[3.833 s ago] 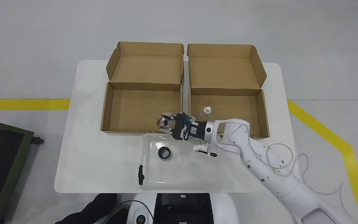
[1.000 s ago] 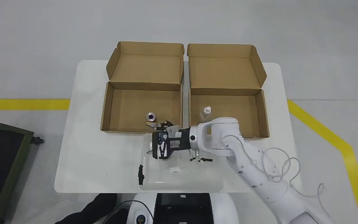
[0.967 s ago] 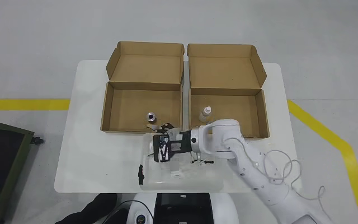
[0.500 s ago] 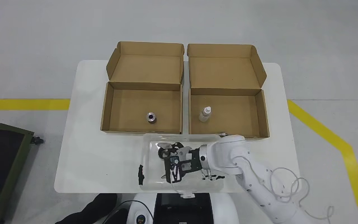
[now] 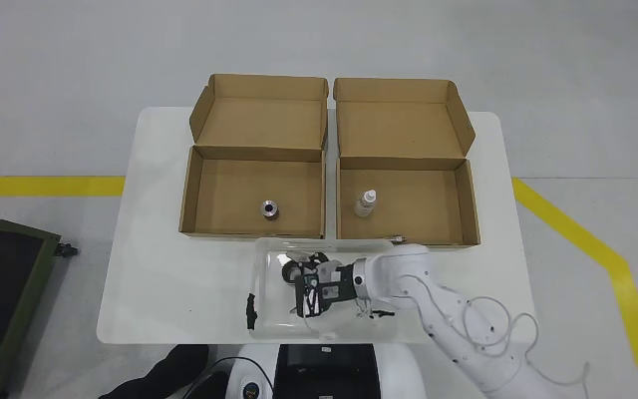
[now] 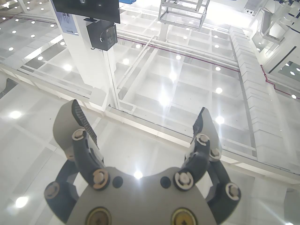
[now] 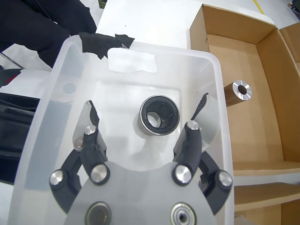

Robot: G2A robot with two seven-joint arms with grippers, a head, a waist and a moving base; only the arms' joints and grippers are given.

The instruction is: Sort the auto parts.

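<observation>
My right gripper (image 7: 147, 100) (image 5: 304, 294) hangs open inside the clear plastic bin (image 7: 218, 71) (image 5: 329, 240). Between and just beyond its fingers stands a black-and-metal bearing ring (image 7: 159, 118) (image 5: 292, 271) on the bin floor, untouched. A metal cylinder with a centre hole (image 7: 239, 92) (image 5: 269, 207) stands in the left cardboard box (image 5: 224, 195). A small white bottle (image 5: 366, 202) stands in the right cardboard box (image 5: 419, 199). Raised away from the table, my left gripper (image 6: 138, 111) points at the ceiling, open and empty.
Both boxes sit side by side behind the bin with lids folded back. Black tape (image 7: 100, 44) (image 5: 249, 309) clings to the bin's left rim. The white table (image 5: 159, 249) is bare on its left side. A person in dark clothing sits at the near edge, toward the left.
The right gripper, open, has drawn back from the left box's front wall into the bin, toward the table's near edge. The metal cylinder has stayed in the left box.
</observation>
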